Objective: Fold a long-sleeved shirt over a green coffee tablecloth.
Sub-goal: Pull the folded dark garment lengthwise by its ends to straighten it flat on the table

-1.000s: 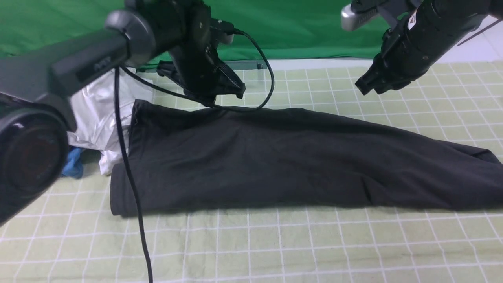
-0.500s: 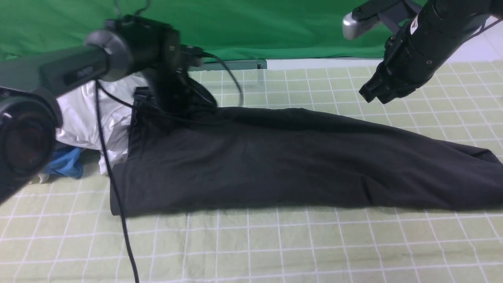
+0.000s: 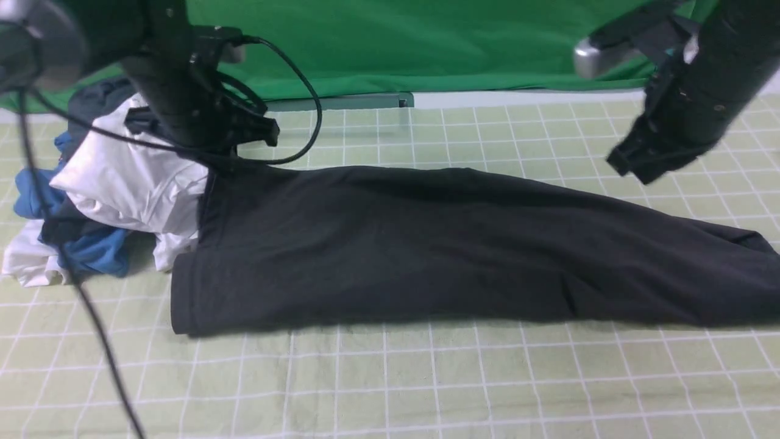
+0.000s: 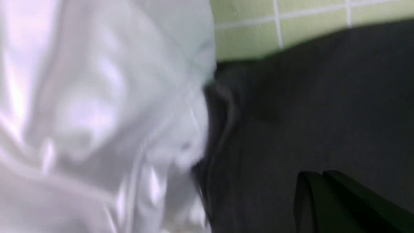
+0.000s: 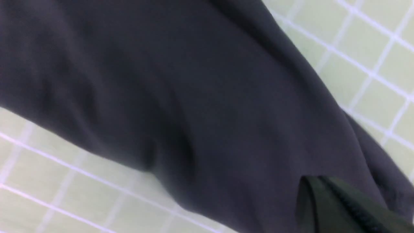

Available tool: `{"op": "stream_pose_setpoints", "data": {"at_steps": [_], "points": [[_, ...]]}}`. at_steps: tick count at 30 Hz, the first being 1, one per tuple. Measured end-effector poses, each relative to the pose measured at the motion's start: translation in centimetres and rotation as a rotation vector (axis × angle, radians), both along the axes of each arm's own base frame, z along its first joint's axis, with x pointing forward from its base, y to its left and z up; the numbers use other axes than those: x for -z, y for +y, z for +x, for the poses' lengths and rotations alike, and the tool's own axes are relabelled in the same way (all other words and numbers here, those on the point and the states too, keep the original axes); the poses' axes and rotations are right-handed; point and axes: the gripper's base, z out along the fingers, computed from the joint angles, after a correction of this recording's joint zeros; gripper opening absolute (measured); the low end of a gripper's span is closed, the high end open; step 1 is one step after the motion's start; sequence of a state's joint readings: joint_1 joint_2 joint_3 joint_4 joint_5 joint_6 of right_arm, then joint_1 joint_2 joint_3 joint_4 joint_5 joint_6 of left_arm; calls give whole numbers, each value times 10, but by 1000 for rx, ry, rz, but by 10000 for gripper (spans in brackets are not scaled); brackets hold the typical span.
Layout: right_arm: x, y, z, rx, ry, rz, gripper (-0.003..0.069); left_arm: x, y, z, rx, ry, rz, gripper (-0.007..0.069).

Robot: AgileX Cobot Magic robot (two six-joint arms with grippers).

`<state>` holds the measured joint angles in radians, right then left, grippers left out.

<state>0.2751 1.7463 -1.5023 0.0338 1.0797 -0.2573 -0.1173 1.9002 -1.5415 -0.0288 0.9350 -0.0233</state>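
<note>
Across the green gridded tablecloth [image 3: 390, 384] lies the black long-sleeved shirt [image 3: 378, 250], a wide flat band, just beside the heap of white garments [image 3: 137, 177] on the robot's left and running to the view's edge on its right. Progress, as judged: shirt looks folded lengthwise at least once, print and collar out of sight; far edge is one long slanting line, near edge fairly straight with a small pucker toward the right. Not compact. Left: bring the ends in toward the middle, then likely one more fold to a small bundle. Can't tell how many layers are stacked or whether the sleeves are tucked inside. Arms: left gripper [image 3: 226, 152] angles down over the shirt's far left corner, beside the white heap; jaws closed, no fabric seen between them. Contact with the shirt there is unclear. Right gripper [image 3: 631, 167] hangs tilted down beyond the shirt's far edge, well apart from the left one, closed and empty, clear of the fabric. Both need to open before any next grab. Risk: left one snagging the white garment next door.
</note>
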Motion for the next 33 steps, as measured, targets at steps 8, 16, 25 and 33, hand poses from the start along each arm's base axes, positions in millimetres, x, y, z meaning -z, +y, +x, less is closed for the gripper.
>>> {"op": "stream_pose_setpoints", "data": {"at_steps": [8, 16, 25, 33], "points": [[38, -70, 12, 178, -1, 1, 15, 19, -12, -88, 2, 0, -137, 11], [84, -103, 34, 252, 64, -7, 242, 72, -14, -100, -22, 152, -113, 11], [113, -102, 42, 223, 123, 10, 345, 87, -12, -96, -89, 212, -83, 11], [120, -101, 47, 207, 103, 11, 320, 87, -12, -95, -90, 212, -83, 11]]}}
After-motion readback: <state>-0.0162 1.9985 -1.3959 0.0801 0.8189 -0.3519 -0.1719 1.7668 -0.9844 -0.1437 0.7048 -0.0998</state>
